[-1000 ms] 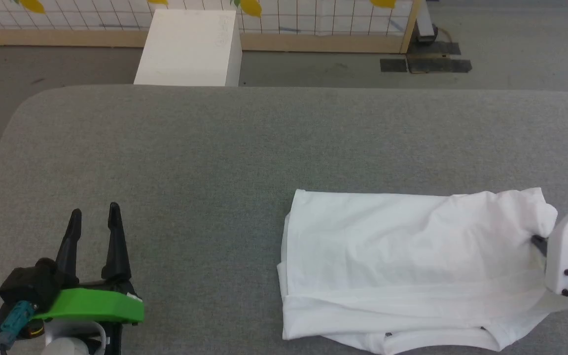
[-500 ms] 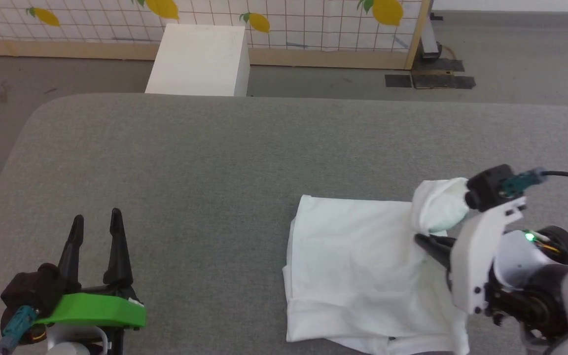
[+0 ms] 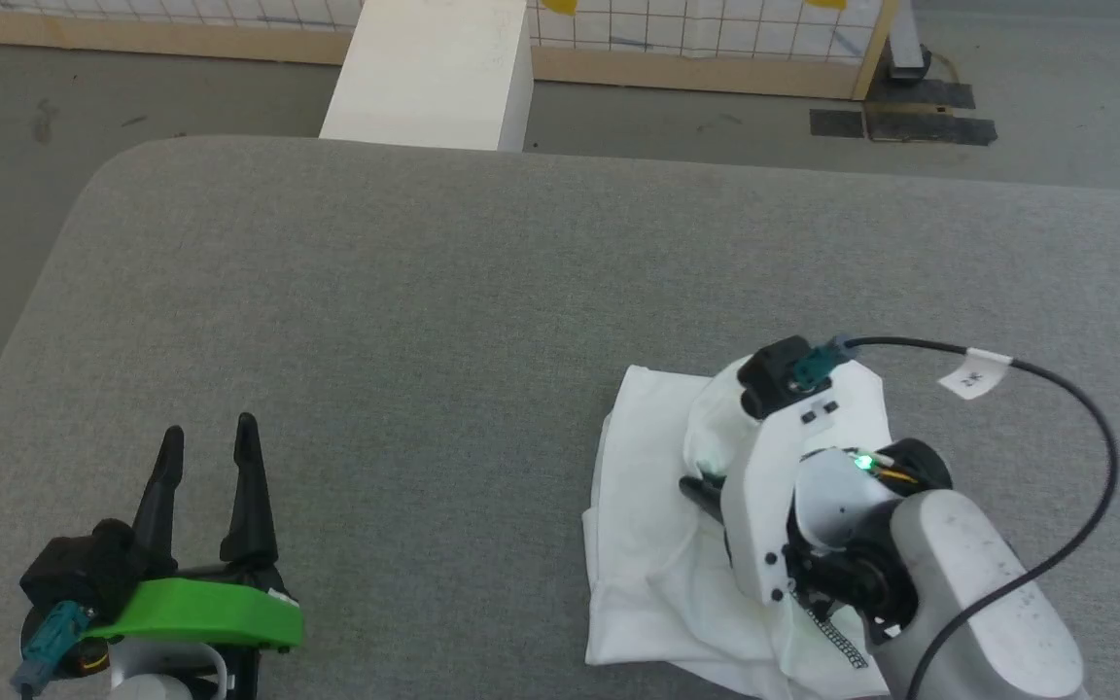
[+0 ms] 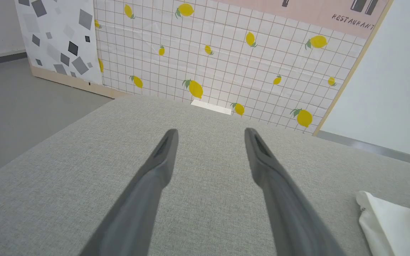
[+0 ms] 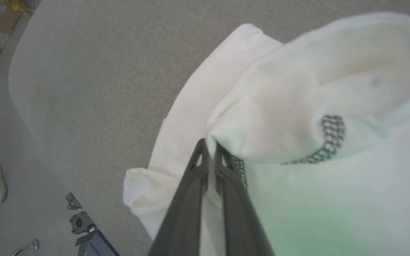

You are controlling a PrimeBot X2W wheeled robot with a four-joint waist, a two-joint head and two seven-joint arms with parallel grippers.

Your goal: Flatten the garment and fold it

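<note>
Where fingers meet cloth: right gripper [image 5: 209,148] clenched on a lifted fold of the garment [image 5: 279,121];
Position: garment bunched on the grey tabletop [image 3: 424,292], toward the robot's right;
Other arm: left gripper [image 4: 210,138] spread, holding nothing, well apart from the garment

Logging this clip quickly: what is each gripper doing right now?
Left gripper: open, holding nothing.
Right gripper: shut on the garment, a fold of fabric pinched between its fingers.

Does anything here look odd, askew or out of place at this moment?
Only the white soft fabric shirt: it lies bunched and uneven at the near right of the grey padded table, where the right gripper pinches a fold over the rest.
</note>
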